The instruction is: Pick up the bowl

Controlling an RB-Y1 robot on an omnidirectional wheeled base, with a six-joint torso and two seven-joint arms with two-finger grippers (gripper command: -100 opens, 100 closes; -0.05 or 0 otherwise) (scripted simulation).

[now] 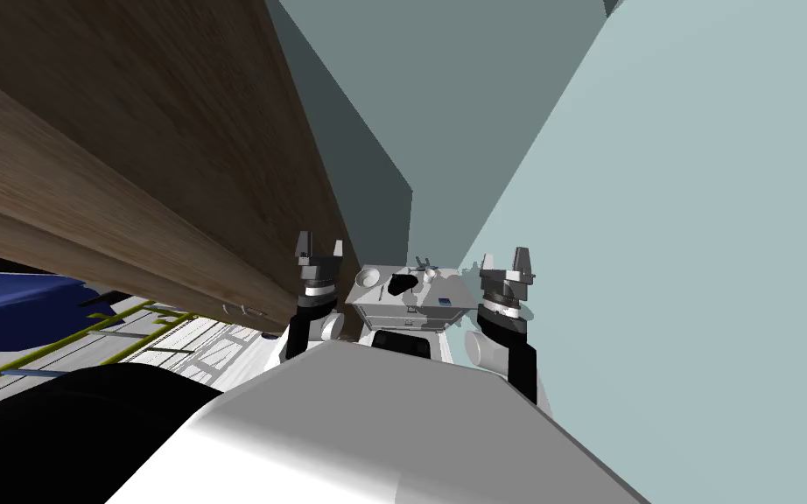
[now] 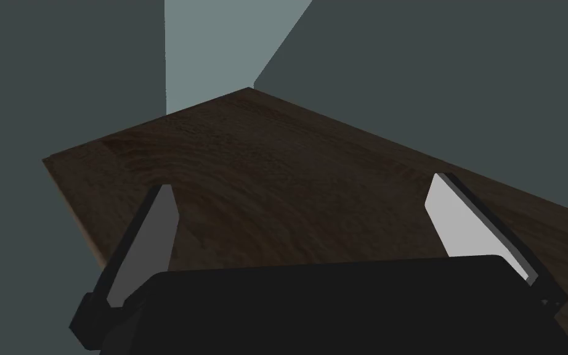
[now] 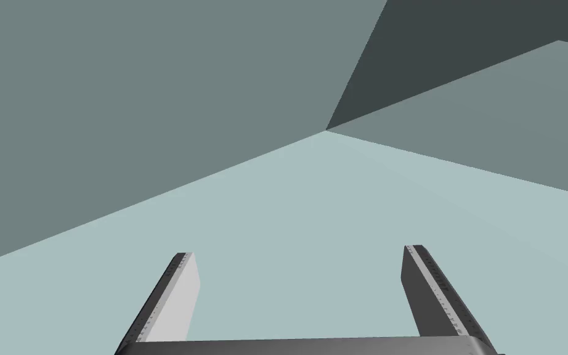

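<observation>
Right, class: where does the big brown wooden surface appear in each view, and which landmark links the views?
Head view: the brown wooden surface fills the upper left, slanting down to the left gripper.
Left wrist view: the wood lies ahead, between and beyond that gripper's open fingers.
Right wrist view: not in it; the right gripper is open.
Shared landmark: the left gripper, next to the wood in both views.
</observation>
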